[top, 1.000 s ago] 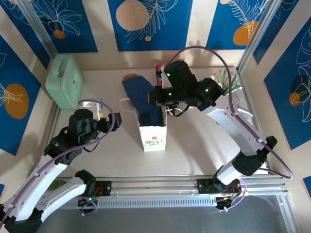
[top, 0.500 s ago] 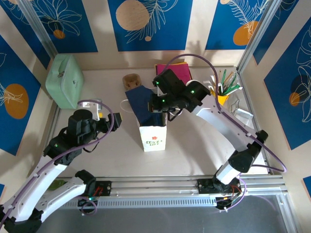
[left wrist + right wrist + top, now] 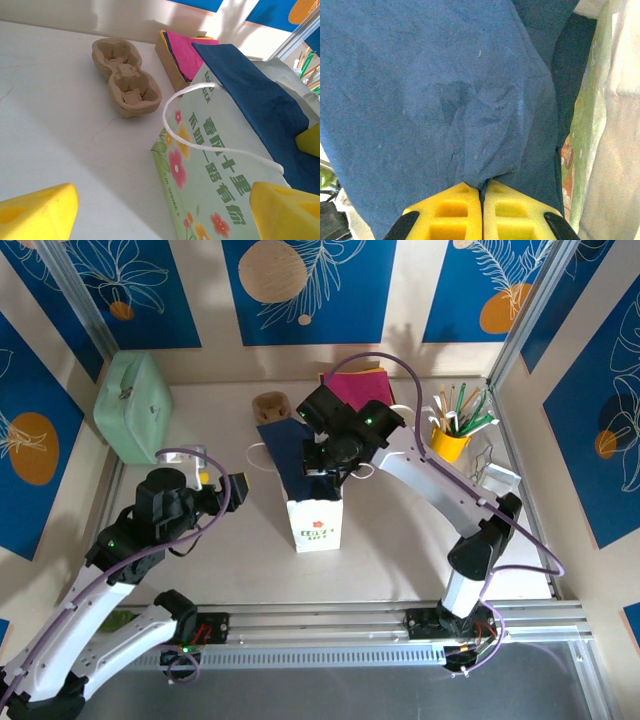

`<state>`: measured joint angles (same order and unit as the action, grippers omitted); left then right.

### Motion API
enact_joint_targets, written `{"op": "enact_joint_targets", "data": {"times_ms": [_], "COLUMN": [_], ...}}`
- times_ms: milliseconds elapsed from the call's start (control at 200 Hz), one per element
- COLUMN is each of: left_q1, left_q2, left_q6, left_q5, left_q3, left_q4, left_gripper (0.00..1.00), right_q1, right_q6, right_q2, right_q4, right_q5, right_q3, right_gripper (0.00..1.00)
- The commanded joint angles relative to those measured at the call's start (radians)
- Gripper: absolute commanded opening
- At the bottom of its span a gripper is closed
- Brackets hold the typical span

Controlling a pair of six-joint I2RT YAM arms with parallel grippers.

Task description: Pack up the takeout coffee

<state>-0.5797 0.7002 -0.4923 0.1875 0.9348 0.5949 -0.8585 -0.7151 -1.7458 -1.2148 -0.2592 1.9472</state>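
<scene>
Right end effector (image 3: 481, 189) pinching blue tissue paper (image 3: 445, 90) in paper bag (image 3: 316, 525), left end effector (image 3: 162, 215) wide.

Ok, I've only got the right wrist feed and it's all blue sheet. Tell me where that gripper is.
Observer: The right gripper is over the open mouth of the standing flowered paper bag; the blue sheet it pinches sticks out of the top.
Operator: Now give me the left arm.
Observer: The left gripper is open, to the bag's left, facing its printed side and clear of it.
Operator: Tell me what's behind the bag.
Observer: An empty two-cell pulp cup carrier, next to a box of coloured paper sheets.
</scene>
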Motion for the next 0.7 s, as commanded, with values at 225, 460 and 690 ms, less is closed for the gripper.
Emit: {"op": "enact_joint_targets", "data": {"times_ms": [225, 460, 690], "left_q1": [0.01, 0.009, 0.009], "left_q2": [-0.016, -0.023, -0.024], "left_q6": [0.005, 0.004, 0.006], "left_q5": [0.014, 0.021, 0.026], "left_q3": [-0.02, -0.031, -0.042], "left_q4": [0.011, 0.011, 0.005], "left_gripper": [0.88, 0.89, 0.89], "right_q1": [-0.013, -0.013, -0.02], "right_q6": [-0.017, -0.023, -0.04], "right_q2": [-0.082, -0.113, -0.126], "right_q4": [-0.109, -0.118, -0.118], "right_q5": [-0.037, -0.043, -0.063], "right_q3": [0.048, 0.044, 0.024], "right_gripper": [0.0, 0.0, 0.0]}}
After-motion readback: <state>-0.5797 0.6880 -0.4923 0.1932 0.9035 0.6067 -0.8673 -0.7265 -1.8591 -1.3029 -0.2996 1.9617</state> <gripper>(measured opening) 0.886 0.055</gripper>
